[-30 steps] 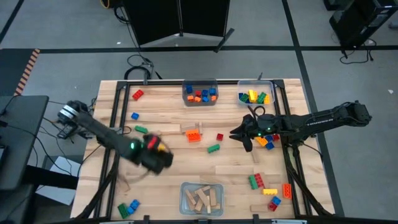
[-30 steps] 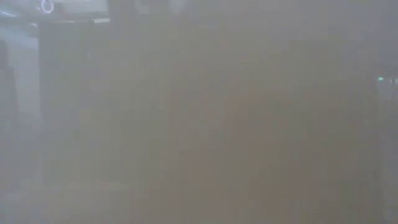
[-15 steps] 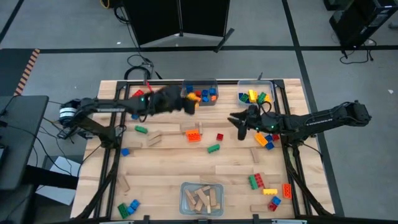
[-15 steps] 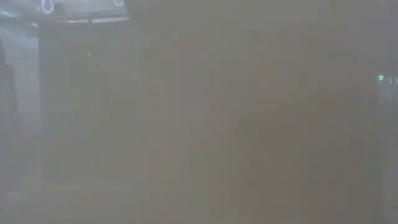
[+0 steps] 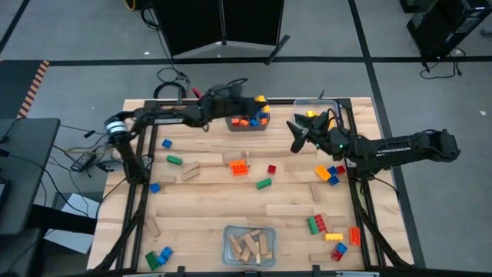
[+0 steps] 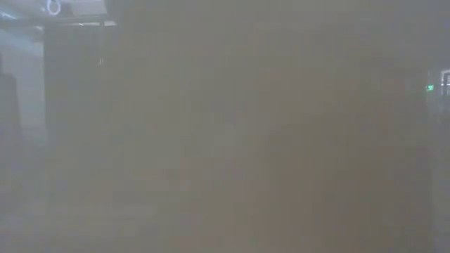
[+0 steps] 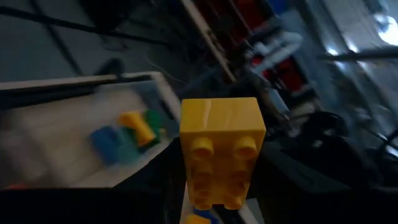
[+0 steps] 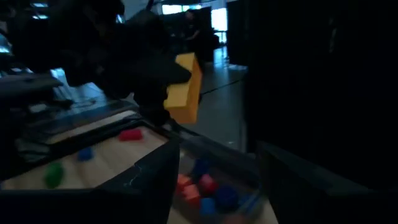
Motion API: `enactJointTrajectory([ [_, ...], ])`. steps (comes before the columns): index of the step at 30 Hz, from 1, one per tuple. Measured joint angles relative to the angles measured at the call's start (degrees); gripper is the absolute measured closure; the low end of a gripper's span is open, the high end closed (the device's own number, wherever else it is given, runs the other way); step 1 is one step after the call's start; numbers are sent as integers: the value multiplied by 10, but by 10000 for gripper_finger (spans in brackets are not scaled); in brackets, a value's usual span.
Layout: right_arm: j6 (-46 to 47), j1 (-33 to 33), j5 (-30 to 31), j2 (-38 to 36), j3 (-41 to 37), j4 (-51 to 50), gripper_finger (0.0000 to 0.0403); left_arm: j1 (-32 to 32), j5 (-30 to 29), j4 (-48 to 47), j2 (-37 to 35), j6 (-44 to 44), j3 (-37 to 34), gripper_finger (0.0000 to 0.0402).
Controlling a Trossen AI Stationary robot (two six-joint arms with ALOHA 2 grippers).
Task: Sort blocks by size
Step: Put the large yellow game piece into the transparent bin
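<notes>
Over far-side bin (image 5: 247, 117) | left end effector (image 5: 254, 102) grips yellow brick (image 7: 221, 149) | right end effector (image 5: 295, 135): grip unclear

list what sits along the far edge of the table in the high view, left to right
left gripper holding a yellow brick over the middle bin → right gripper → right bin

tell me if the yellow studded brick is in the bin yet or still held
Held: the left claw grips the yellow studded plastic brick above the clear plastic bin of small bricks.
</notes>
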Motion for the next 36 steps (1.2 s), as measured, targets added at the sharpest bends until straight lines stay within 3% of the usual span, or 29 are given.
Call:
enactJointTrajectory([
  [8,-80,-26,6,11,0,7,147,-1,115,-3,147,8,221,240],
  [13,-123,-26,51,14,6,30,142,-3,126,-80,194,16,300,240],
  [19,-167,-34,68,17,23,29,151,-12,82,-103,199,32,307,240],
  [36,-174,-44,49,26,26,30,197,-39,71,-81,199,28,307,240],
])
